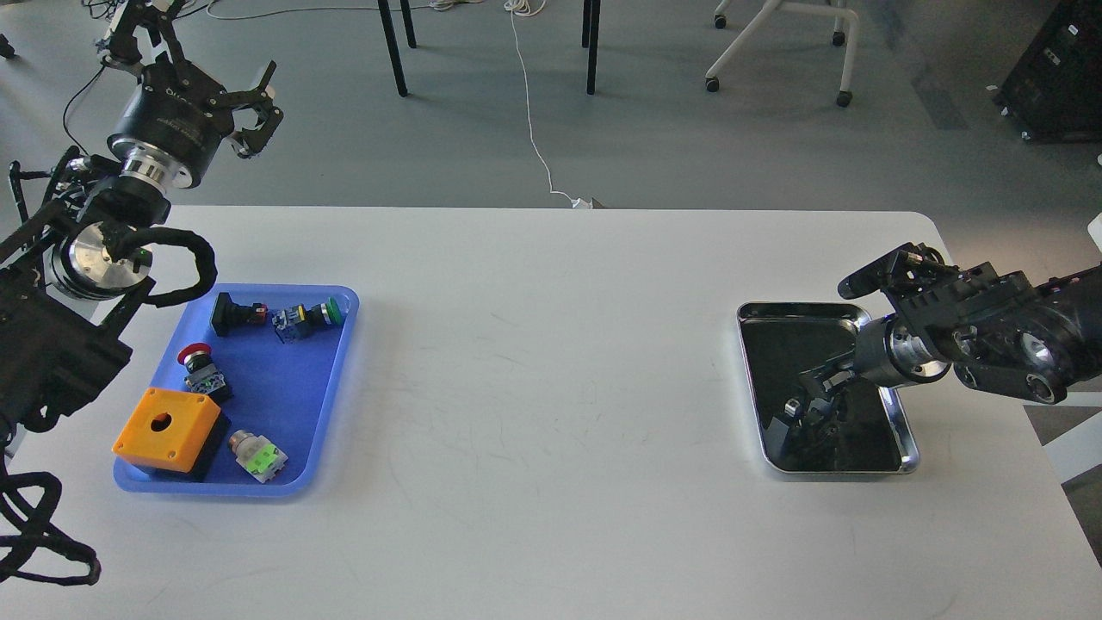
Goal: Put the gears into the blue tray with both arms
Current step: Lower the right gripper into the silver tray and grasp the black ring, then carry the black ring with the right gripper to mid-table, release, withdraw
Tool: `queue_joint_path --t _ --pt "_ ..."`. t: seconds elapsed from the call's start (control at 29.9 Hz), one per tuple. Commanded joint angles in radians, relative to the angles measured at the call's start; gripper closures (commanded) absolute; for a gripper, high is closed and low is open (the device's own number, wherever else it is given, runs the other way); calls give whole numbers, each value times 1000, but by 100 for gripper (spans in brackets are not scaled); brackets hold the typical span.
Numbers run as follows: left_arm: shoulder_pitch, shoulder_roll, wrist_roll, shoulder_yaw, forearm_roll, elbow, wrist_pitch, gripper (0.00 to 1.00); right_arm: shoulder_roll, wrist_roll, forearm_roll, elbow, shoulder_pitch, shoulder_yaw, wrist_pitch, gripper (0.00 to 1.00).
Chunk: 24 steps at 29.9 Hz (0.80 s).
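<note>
The blue tray (280,392) lies at the table's left and holds button switches and an orange box. No gears can be made out; against the dark bottom of the silver tray (904,430) at the right, any black ones do not show. My right gripper (807,406) reaches down into that silver tray near its middle, and its dark fingers merge with the bottom and its reflection. My left gripper (256,110) is raised high beyond the table's far left corner, its fingers spread with nothing between them.
In the blue tray sit an orange box (166,428), a red-capped switch (196,362), a green-capped switch (310,317), a black switch (234,313) and a light green one (258,455). Chair and table legs stand on the floor beyond the table.
</note>
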Motion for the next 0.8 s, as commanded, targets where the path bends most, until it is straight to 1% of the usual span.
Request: queue_joint_path --t 0.0,0.13,0.3,0.5,0.67,0.77 --pt "0 1 -1 -2 -4 4 -1 2 -1 1 -1 -4 -4 0 -3 53" --pt "0 1 1 -5 -4 4 1 2 0 1 -1 -9 -9 0 -3 69" --pt "-2 6 1 -5 -4 4 -1 2 -4 7 -2 -6 -6 2 -4 75" --pt "-2 18 1 -5 -5 4 -1 2 -17 10 -2 22 48 6 -18 77" --pt "-2 18 1 -4 -5 4 -1 2 -14 10 8 121 160 63 -17 77" --pt "-2 18 1 -2 -4 4 1 2 8 14 13 173 207 110 -17 77"
